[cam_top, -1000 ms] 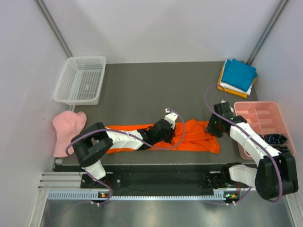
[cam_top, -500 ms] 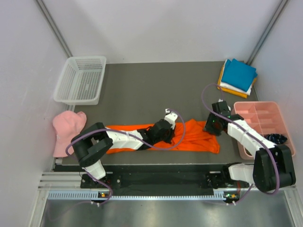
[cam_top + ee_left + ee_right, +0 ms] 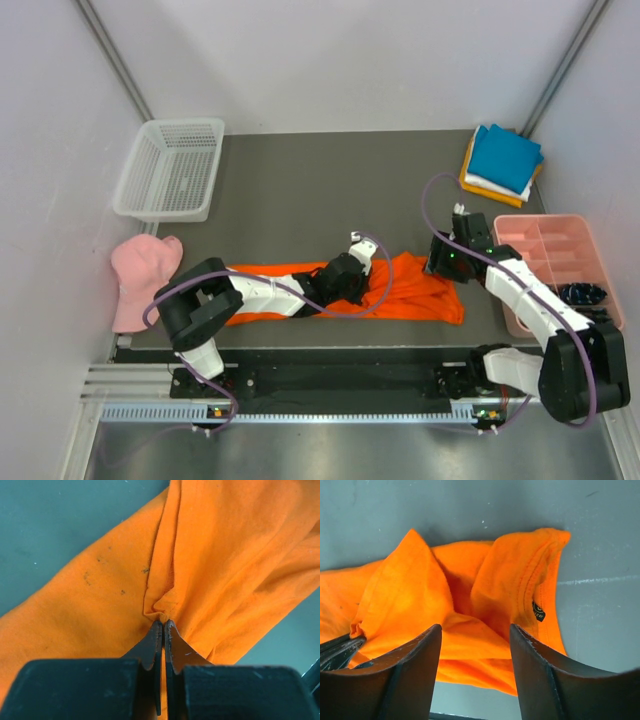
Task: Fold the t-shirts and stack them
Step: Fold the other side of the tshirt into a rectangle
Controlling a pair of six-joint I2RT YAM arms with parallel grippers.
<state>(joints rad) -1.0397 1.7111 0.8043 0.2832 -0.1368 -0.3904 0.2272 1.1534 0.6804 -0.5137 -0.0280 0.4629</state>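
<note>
A bright orange t-shirt (image 3: 415,292) lies bunched in a long strip across the near middle of the table. My left gripper (image 3: 345,282) is shut on a raised fold of it (image 3: 163,624), with cloth (image 3: 225,555) spreading out on both sides. Over the shirt's right end my right gripper (image 3: 443,262) stands open. Its fingers straddle the crumpled collar area (image 3: 475,627) without pinching it. The neck label (image 3: 538,611) shows. Folded t-shirts (image 3: 503,160) sit stacked at the back right, teal on top with white and amber edges beneath.
A white mesh basket (image 3: 170,168) stands at the back left. A pale pink cap (image 3: 140,275) lies off the table's left edge. A pink divided tray (image 3: 555,250) sits at the right, with dark small items (image 3: 583,293) inside it.
My right gripper has opened wider and shifted slightly away from me and to the left at the shirt's right end. The left gripper stays shut on its fold, unmoved.
</note>
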